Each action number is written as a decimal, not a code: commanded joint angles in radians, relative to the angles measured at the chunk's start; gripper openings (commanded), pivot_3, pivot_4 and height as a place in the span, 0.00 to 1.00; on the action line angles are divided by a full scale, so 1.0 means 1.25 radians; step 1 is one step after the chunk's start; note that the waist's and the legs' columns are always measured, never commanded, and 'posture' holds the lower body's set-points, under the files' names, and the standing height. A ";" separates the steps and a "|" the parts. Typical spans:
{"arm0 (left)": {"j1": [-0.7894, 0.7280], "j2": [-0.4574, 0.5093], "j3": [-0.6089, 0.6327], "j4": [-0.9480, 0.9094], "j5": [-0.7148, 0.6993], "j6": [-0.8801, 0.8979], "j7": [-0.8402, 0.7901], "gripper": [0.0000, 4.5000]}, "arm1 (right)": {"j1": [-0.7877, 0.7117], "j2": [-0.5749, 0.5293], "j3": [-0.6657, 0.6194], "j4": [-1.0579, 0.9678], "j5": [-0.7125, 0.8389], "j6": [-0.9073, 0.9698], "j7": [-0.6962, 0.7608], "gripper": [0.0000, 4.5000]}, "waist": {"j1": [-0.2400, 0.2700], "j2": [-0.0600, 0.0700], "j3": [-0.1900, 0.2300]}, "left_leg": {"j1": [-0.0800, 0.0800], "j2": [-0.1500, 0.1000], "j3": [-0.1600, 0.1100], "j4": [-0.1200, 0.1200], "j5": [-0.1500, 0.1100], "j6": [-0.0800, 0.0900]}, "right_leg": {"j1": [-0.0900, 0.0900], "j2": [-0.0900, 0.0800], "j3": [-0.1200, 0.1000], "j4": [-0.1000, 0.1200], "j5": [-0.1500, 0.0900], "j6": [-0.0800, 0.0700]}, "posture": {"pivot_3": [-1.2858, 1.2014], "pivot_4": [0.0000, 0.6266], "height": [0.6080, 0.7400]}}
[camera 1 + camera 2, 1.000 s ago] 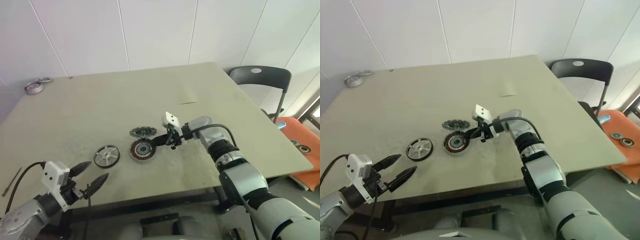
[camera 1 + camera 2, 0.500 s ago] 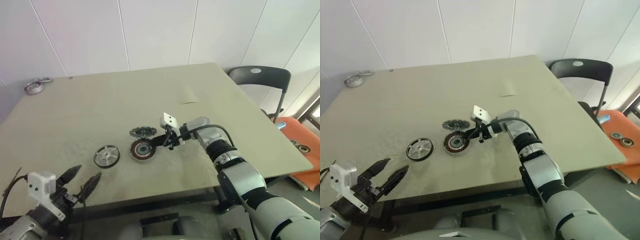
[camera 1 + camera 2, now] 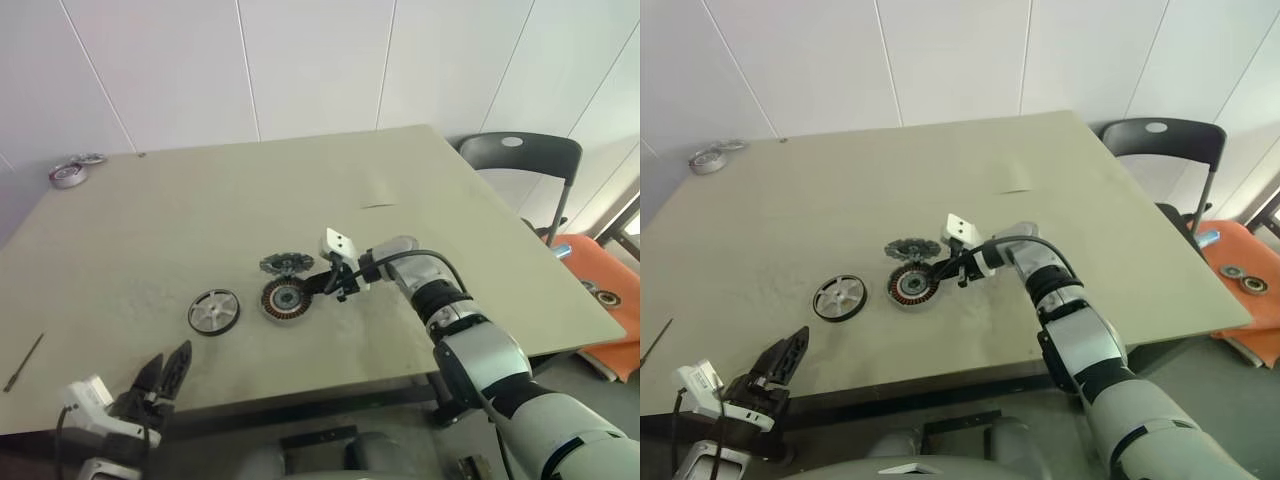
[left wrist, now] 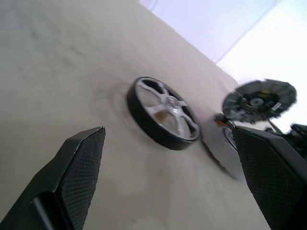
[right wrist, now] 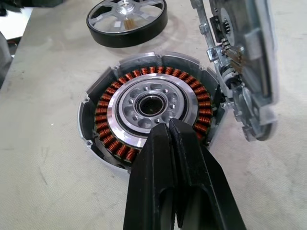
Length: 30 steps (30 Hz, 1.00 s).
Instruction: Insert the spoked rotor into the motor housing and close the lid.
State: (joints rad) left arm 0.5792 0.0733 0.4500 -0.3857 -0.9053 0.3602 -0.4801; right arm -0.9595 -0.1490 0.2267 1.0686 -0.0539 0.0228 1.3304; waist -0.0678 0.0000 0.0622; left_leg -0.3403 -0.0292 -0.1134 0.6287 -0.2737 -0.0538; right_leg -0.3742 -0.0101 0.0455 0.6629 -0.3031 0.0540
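- Head views: the spoked rotor (image 3: 213, 312) lies flat on the beige table (image 3: 180, 225), spokes and hub facing up, towards the near edge and left of the middle. Being round, it has no long axis; its axle points straight up.
- Just to its right, apart from it, sits the motor housing (image 3: 285, 298), also flat, open side up, with its copper ring showing.
- Behind the housing stands its lid (image 3: 286, 264), a grey-green toothed disc tipped up on edge.
- The right gripper (image 3: 318, 285) reaches in from the right, pointing left and slightly down at the housing's right rim, fingers pressed together and holding nothing.
- The left gripper (image 3: 786, 357) sits low at the table's near edge, well apart from the rotor; here its fingers overlap, so their gap is hard to judge.
- White panelled walls back the table; a dark chair (image 3: 522, 160) stands at the far right, tape rolls (image 3: 68, 174) lie at the far left corner, and a thin stick (image 3: 22, 362) lies near the left edge.
- Left wrist view: the two fingers (image 4: 79, 165) stand wide apart, empty, with the rotor (image 4: 163, 113) between and beyond them; the housing is blurred and partly hidden behind one finger.
- Right wrist view: closed fingertips (image 5: 168, 136) hover at the housing's (image 5: 149, 103) silver centre; whether they touch is unclear. The lid (image 5: 244, 67) is cut off at the frame's edge.
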 commanded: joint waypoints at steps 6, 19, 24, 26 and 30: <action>-0.105 0.009 -0.033 0.057 0.036 -0.019 0.021 1.00 | -0.034 0.001 -0.008 0.007 0.001 -0.019 -0.005 0.01 | 0.001 0.000 0.000 | 0.000 0.000 0.000 0.000 0.000 0.000 | 0.000 0.000 0.000 0.000 0.002 -0.002 | 0.52 0.00 1.00; -0.193 0.041 -0.078 0.147 0.080 0.025 0.040 1.00 | -0.013 -0.013 -0.014 -0.005 0.007 -0.011 -0.018 0.01 | 0.024 0.004 -0.002 | 0.001 0.000 -0.001 0.001 0.000 0.000 | 0.002 0.000 -0.001 0.001 0.002 -0.002 | 0.52 0.00 1.00; -0.222 0.046 -0.092 0.156 0.093 0.035 0.042 1.00 | -0.011 -0.014 -0.015 -0.008 0.010 -0.011 -0.019 0.01 | 0.029 0.006 -0.002 | 0.002 0.000 -0.001 0.001 0.001 -0.001 | 0.002 0.000 -0.002 0.003 0.000 0.000 | 0.52 0.00 1.00; -0.235 0.048 -0.095 0.163 0.097 0.035 0.035 1.00 | -0.010 -0.017 -0.015 -0.009 0.010 -0.011 -0.017 0.01 | 0.031 0.006 -0.002 | 0.002 0.000 -0.001 0.001 0.002 -0.002 | 0.002 0.000 -0.002 0.003 0.001 0.000 | 0.52 0.00 1.00; -0.262 0.047 -0.097 0.163 0.098 0.042 0.041 1.00 | -0.010 -0.030 -0.019 -0.017 0.019 -0.003 0.013 0.01 | 0.043 0.006 -0.002 | 0.002 0.000 -0.001 0.001 0.002 -0.002 | 0.002 0.000 -0.002 0.003 0.001 -0.001 | 0.52 0.00 1.00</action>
State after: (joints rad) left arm 0.2760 0.1272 0.3560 -0.1965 -0.7914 0.3957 -0.4334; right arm -0.9563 -0.1780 0.2228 1.0831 -0.0532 0.0164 1.3271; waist -0.0146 0.0078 0.0599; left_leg -0.3385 -0.0296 -0.1150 0.6305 -0.2714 -0.0563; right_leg -0.3722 -0.0102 0.0428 0.6663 -0.3023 0.0533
